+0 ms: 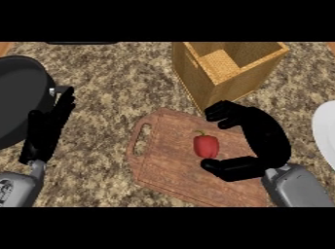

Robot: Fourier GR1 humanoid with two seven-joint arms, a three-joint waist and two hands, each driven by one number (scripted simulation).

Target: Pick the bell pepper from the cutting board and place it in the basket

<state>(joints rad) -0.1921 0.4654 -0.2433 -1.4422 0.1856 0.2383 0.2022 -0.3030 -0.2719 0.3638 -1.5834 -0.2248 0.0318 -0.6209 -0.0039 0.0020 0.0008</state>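
- Resting at the left w/ straight fingers up, left hand (46, 127) is holding nothing, just beside the dark pan (12, 104).
- Lying mid cutting board (172, 158), the bell pepper (206, 145) is sitting stem toward the far side.
- Prob. handling light, smooth, a bit slippery; hollow, so taking it across the body, not the stem, looks best.
- Right hand (260, 141) is cupping open just right of pepper, fingers curving around it, not touching.
- Basket (228, 68) is waiting beyond the board; white plate (334, 136) at right edge.
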